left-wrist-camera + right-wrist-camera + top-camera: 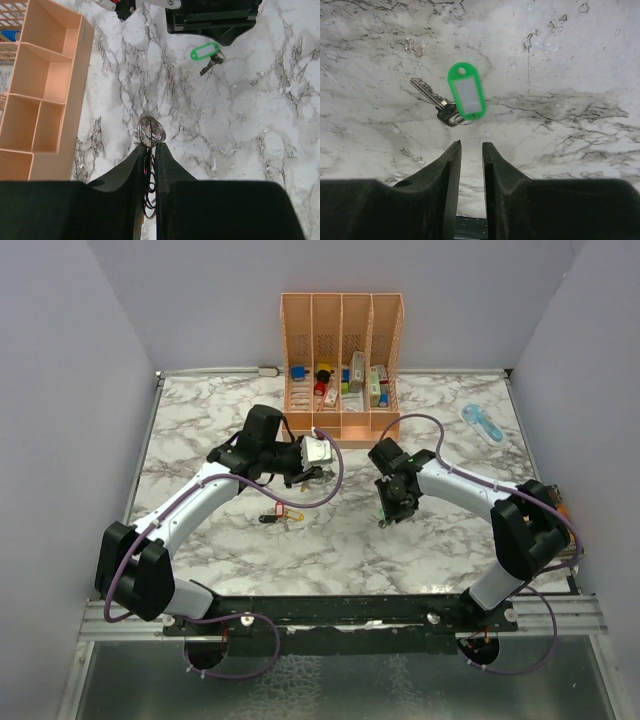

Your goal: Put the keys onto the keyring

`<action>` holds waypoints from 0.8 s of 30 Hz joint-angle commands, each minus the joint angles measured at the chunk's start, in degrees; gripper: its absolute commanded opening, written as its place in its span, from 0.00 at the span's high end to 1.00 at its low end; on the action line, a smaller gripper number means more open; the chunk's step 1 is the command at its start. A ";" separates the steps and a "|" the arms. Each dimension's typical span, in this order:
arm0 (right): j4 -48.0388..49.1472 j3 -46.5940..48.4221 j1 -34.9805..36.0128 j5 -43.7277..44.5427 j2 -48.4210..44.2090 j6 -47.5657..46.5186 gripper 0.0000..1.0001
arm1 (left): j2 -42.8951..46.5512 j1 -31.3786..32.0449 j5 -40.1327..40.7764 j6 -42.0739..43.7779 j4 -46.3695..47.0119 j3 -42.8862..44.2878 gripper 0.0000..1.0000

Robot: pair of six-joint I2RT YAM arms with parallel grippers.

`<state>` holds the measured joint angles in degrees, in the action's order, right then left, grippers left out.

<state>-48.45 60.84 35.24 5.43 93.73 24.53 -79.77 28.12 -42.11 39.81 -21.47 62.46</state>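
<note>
Spanning the scene, marble table [450, 540] carries a peach rack [342, 310] at back centre. Left arm [190, 505] reaches twd the rack's front; right arm [470, 490] bends in twd mid-table. Left gripper [150, 146] is pinched tight on the silvery keyring [151, 131], which pokes out past its tips above the marble. Right gripper [471, 145] points down, jaws a narrow gap apart w/ nothing btwn them. Light-blue gadget [483, 423] lies far right. Green-tag key [465, 97] lies flat just ahead of the right gripper; other keys [285, 514] lie by the left arm.
</note>
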 commanded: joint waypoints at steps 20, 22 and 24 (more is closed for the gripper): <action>2.35 2.66 -0.18 -1.27 5.62 13.06 0.69 | 2.56 -0.30 -1.85 -0.14 2.21 -1.47 1.00; 2.37 2.99 -0.19 -0.86 6.19 13.24 0.70 | 2.56 -0.34 -1.84 -0.02 2.25 -1.47 1.00; 2.47 3.41 -0.31 -0.39 6.49 13.34 0.70 | 2.55 -0.37 -1.84 0.00 2.45 -1.59 1.00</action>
<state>-47.62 62.54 35.22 4.14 99.02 36.67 -79.02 28.12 -42.15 39.59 -21.02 61.01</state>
